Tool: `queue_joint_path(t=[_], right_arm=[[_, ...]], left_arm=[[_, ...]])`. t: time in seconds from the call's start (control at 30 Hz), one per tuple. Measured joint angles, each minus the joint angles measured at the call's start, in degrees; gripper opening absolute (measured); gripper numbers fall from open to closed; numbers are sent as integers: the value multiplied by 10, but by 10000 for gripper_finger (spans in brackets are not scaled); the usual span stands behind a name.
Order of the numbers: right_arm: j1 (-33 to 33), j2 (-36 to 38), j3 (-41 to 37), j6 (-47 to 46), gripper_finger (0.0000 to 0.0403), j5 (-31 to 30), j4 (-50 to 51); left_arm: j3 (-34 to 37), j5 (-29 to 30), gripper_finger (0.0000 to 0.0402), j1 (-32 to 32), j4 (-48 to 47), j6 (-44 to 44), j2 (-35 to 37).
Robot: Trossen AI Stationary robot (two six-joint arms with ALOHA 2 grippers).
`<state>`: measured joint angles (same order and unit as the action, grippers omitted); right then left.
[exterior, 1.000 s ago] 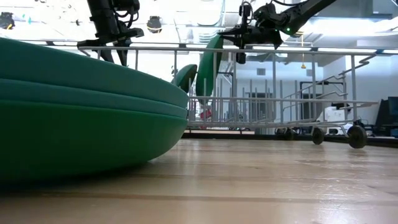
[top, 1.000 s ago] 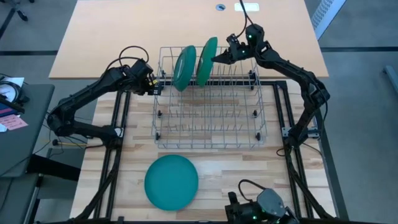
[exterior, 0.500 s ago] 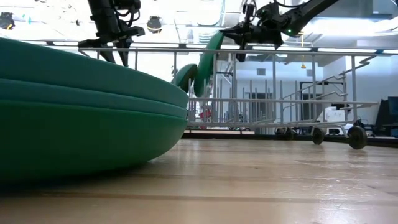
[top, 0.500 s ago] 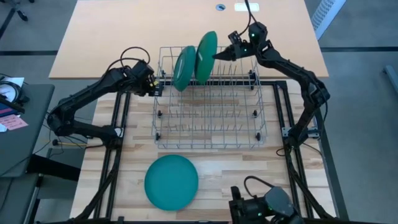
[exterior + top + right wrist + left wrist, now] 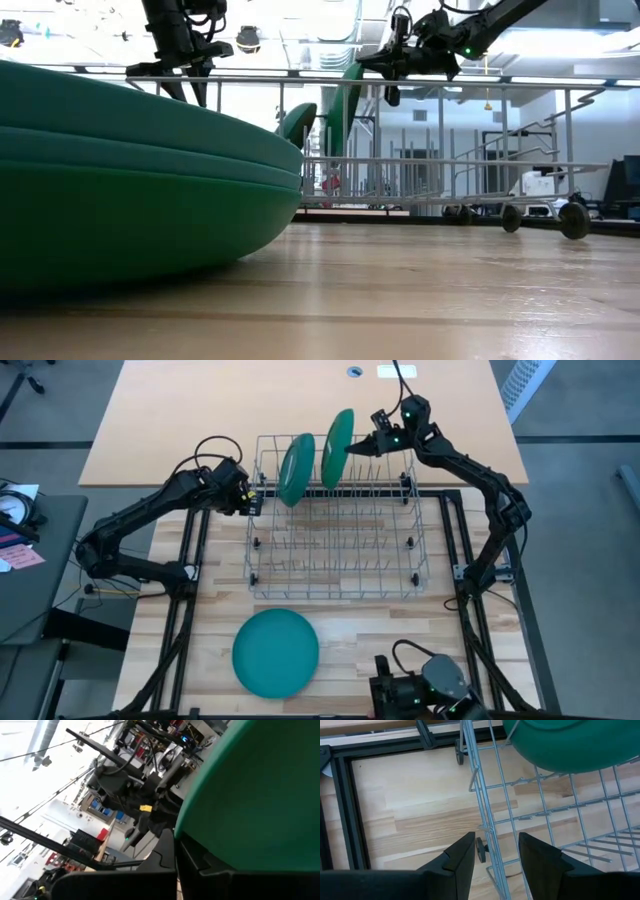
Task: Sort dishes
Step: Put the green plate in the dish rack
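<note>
A light wooden desk (image 5: 480,660) with plank-like boards carries a silver wire rack (image 5: 335,550) with small dark wheels at its corners; the rack stands toward the far half of the boards. Black metal frame rails (image 5: 190,575) run along the left and right sides of the desk. Beyond it lies a plain tan tabletop (image 5: 200,420) with a small round grommet (image 5: 355,372) near its far edge. At the far left, a grey side surface (image 5: 30,575) holds a pink note (image 5: 22,557)
</note>
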<state>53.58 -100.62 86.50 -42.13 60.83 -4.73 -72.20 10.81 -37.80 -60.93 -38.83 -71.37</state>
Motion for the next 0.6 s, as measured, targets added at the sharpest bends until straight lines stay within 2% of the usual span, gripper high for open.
queue_joint_path(t=[0.6], right_arm=[[-29,0,0,-13,0,-23,-24]], left_arm=[[0,2,146,0,0,0,0]])
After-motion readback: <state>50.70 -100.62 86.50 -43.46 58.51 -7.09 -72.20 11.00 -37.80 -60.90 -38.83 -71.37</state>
